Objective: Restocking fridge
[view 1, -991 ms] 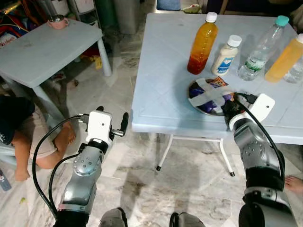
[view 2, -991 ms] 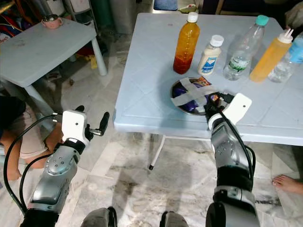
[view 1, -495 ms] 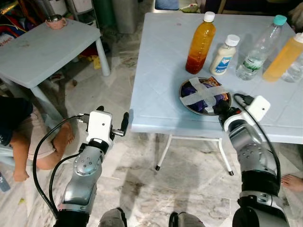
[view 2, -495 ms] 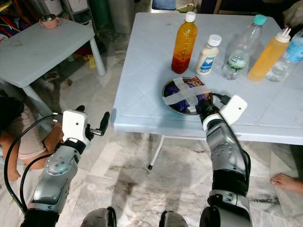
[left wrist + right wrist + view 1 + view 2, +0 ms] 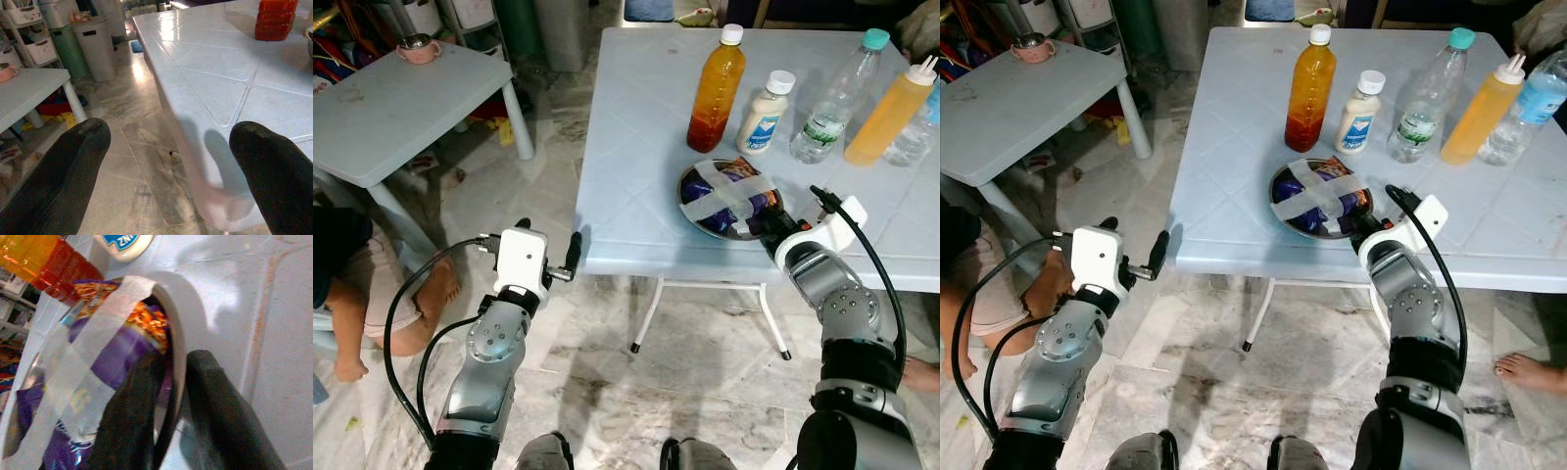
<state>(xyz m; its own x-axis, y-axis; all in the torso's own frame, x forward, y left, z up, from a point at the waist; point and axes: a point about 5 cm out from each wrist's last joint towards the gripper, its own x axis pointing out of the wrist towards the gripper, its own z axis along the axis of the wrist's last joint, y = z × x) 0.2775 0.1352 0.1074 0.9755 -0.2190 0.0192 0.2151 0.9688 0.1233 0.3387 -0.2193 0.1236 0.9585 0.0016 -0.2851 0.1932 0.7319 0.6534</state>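
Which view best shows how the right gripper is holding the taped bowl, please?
The right wrist view: the right gripper pinches the taped bowl by its rim, one finger inside, one outside. The eye views show the bowl whole, with the grip small.

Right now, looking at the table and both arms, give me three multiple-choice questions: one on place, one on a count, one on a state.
1. Where is the taped bowl?
A. on the big table, near its front edge
B. on the small table
C. on the floor

2. How many bottles stand behind the bowl?
A. two
B. five
C. eight

3. What is the right pincer doing?
A. hanging open over the floor
B. closed on the bowl's rim
C. holding a bottle

Answers: 1 A, it sits on the big table before the bottles. 2 B, five stand in a row. 3 B, one finger is inside the rim, one outside.
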